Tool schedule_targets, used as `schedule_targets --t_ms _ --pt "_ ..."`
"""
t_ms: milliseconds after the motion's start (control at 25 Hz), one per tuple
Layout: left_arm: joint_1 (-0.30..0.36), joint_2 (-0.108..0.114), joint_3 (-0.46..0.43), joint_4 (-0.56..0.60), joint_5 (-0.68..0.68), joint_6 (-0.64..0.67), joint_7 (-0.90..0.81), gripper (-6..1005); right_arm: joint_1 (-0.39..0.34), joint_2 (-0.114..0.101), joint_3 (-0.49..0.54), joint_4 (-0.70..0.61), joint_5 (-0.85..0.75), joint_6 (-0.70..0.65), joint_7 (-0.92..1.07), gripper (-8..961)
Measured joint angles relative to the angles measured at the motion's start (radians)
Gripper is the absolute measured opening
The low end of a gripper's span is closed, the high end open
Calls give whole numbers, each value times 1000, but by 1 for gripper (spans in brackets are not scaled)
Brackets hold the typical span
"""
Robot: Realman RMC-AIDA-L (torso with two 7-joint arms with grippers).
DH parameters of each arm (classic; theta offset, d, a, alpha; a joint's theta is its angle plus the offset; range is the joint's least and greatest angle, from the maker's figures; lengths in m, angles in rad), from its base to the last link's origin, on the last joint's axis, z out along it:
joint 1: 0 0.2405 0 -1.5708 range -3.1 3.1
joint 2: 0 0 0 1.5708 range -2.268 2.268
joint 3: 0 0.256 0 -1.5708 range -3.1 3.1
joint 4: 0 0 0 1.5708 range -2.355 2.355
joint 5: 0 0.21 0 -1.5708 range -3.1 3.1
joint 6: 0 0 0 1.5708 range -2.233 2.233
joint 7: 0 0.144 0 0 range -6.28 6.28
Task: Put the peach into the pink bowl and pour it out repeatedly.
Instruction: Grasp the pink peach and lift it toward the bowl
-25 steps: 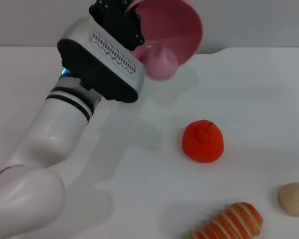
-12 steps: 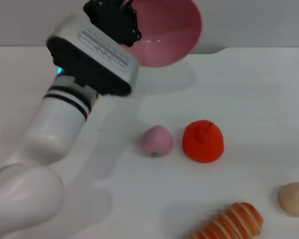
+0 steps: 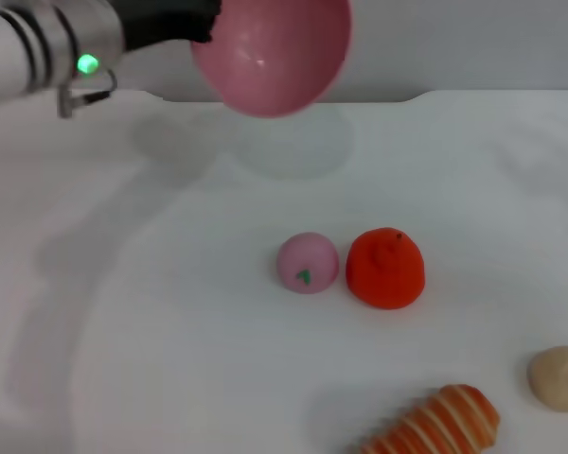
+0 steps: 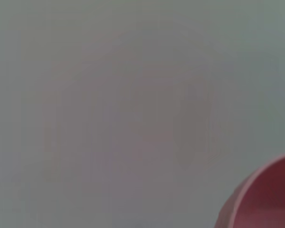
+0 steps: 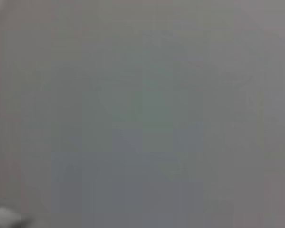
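The left gripper (image 3: 204,24) is up at the far edge of the table (image 3: 170,312), clamped on the bowl's (image 3: 270,52) rim so it hangs in the air; the peach (image 3: 308,262) sits mid-table, close beside the orange fruit (image 3: 385,268). Right gripper isn't visible anywhere; a striped bread (image 3: 435,423) and a beige lump (image 3: 559,377) lie nearer the front.

The head view looks forward and down from above onto the white table (image 3: 170,359), wide enough to take in its far edge and the grey wall behind. The left wrist view sits close to the pink bowl (image 4: 266,199), whose rim fills one corner; the head view shares that bowl (image 3: 270,52). The right wrist view faces only a plain grey surface.
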Motion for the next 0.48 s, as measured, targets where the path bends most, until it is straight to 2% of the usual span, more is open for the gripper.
schedule_targets --t_ms 40,80,120,160,200,320,480 --pt "-41 5 -109 -44 35 113 -23 46 1 0 0 -70 -74 -45 52 488" --pt "-58 8 -152 -60 59 163 -36 46 12 1 1 -204 -215 -130 153 488" --pt "-82 13 -208 -78 107 224 -62 46 12 1 1 -204 -215 -130 153 488" --pt "-92 17 -235 -84 138 251 -82 46 21 3 0 -274 -287 -173 207 488" --pt "-105 24 -254 -82 221 278 -148 46 36 5 -3 -349 -366 -223 270 488" --pt "-116 33 -254 -76 318 287 -225 46 80 4 -34 -486 -505 -330 389 487" --pt "-130 54 -253 -81 411 318 -322 46 161 -4 -97 -567 -679 -420 533 486"
